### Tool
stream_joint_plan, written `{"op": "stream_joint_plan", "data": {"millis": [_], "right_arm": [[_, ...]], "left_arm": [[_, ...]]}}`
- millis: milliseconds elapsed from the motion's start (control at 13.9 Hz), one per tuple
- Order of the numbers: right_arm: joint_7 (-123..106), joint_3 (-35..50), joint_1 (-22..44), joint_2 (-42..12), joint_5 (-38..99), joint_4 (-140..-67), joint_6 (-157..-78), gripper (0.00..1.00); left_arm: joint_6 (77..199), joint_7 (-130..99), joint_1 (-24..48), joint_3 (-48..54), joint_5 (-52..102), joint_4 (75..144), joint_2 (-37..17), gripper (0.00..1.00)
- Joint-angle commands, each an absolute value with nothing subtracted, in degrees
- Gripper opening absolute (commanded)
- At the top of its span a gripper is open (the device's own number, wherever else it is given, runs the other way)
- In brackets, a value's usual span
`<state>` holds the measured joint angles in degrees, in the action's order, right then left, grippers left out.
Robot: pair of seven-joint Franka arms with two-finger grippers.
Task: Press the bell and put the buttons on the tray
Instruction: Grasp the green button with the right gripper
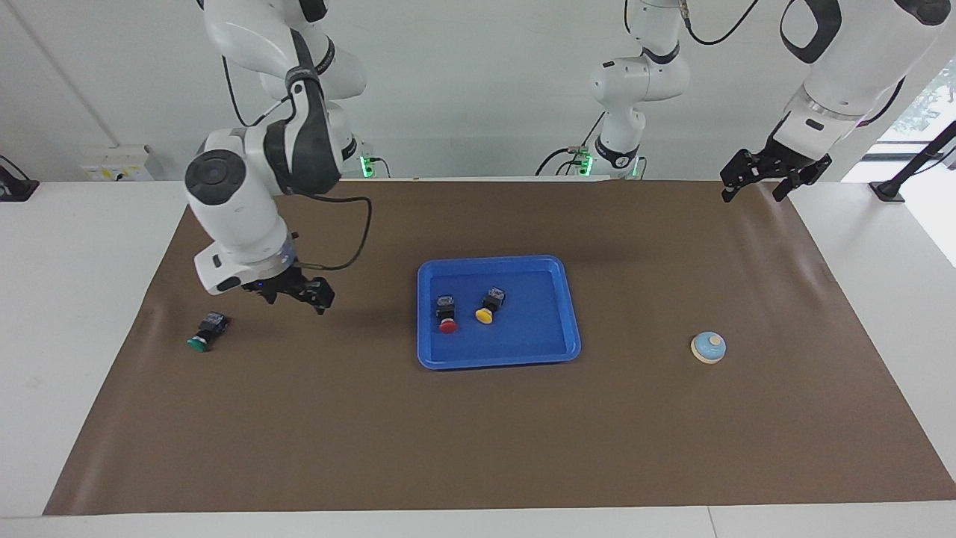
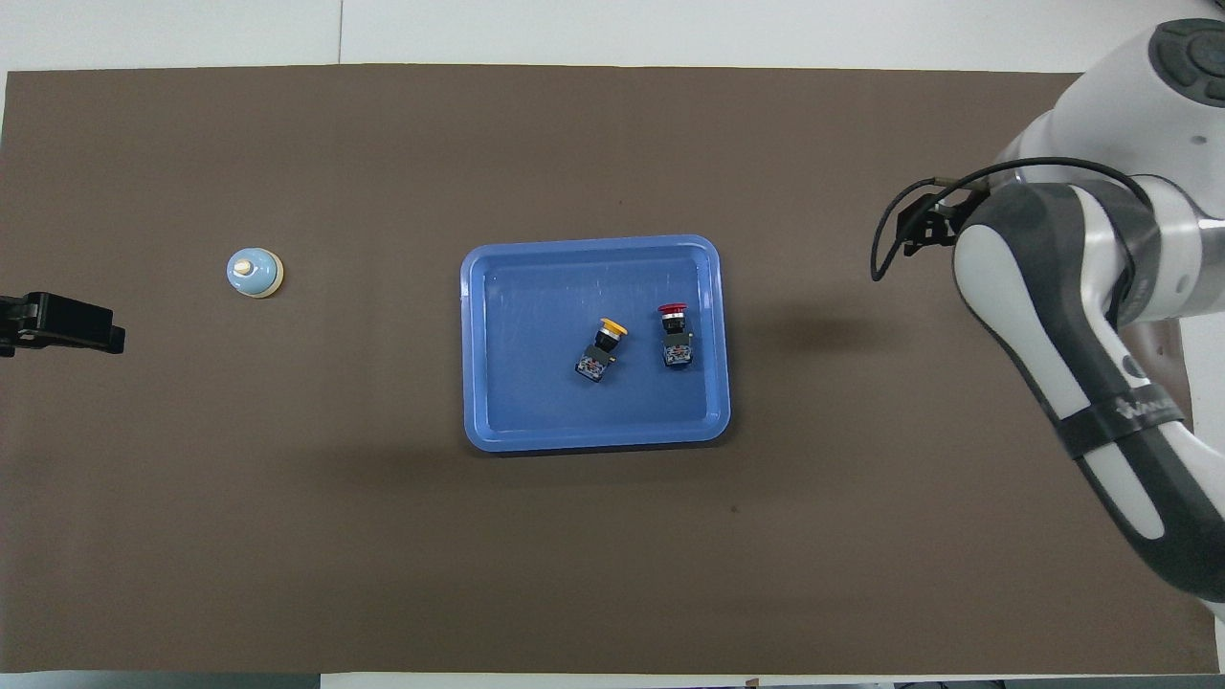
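A: Buttons, facing view? Red button (image 1: pixel 447 314) & yellow button (image 1: pixel 488 306) in tray (image 1: pixel 515 357), mid-table. Green button (image 1: pixel 206 332) on mat nr right arm's end.
B: Right gripper (image 1: pixel 299 293)?
A: Low beside green, holding nothing; fully open. Left gripper (image 1: pixel 769 175) waits, fingers apart, at mat's side edge.
B: Overhead?
A: Bell (image 2: pixel 254 272) nr left arm's end; green hidden.

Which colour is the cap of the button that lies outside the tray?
Green. The green button lies on the mat near the right gripper, seen best in the facing view.

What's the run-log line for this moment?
tray: bright blue plastic tray holds red-capped button, yellow-capped button | green-capped button on brown mat | right end effector above mat beside green | left arm waits
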<state>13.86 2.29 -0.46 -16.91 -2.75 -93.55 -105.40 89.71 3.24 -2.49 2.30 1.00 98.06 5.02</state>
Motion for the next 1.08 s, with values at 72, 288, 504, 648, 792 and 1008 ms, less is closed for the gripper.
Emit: {"op": "stream_joint_plan", "data": {"millis": [72, 288, 504, 648, 792, 1008], "right_arm": [[5.11, 3.16, -7.10, -14.42, -4.13, -100.79, -110.19, 1.00], [3.08, 3.16, -11.32, -11.61, -5.45, -110.71, -120.29, 1.00], [1.41, 3.16, -14.23, -12.47, -7.46, -113.91, -126.98, 1.00], [1.32, 3.16, -15.02, -14.32, -8.17, -113.91, -129.80, 1.00], [0.97, 3.16, -16.87, -15.99, -8.26, -113.99, -131.65, 1.00], [-0.52, 3.25, -18.54, -17.66, -8.26, -116.45, -137.97, 1.00]], "left_arm": [[89.30, 3.34, -2.46, 2.11, 1.32, 98.61, 5.80, 1.00], [89.30, 3.34, -2.46, 2.11, 1.32, 98.61, 5.80, 1.00], [89.30, 3.34, -2.46, 2.11, 1.32, 98.61, 5.80, 1.00], [89.30, 3.34, -2.46, 2.11, 1.32, 98.61, 5.80, 1.00], [89.38, 3.34, -2.46, 2.11, 1.32, 98.70, 5.80, 1.00], [89.30, 3.34, -2.46, 2.11, 1.32, 98.61, 5.80, 1.00]]}}
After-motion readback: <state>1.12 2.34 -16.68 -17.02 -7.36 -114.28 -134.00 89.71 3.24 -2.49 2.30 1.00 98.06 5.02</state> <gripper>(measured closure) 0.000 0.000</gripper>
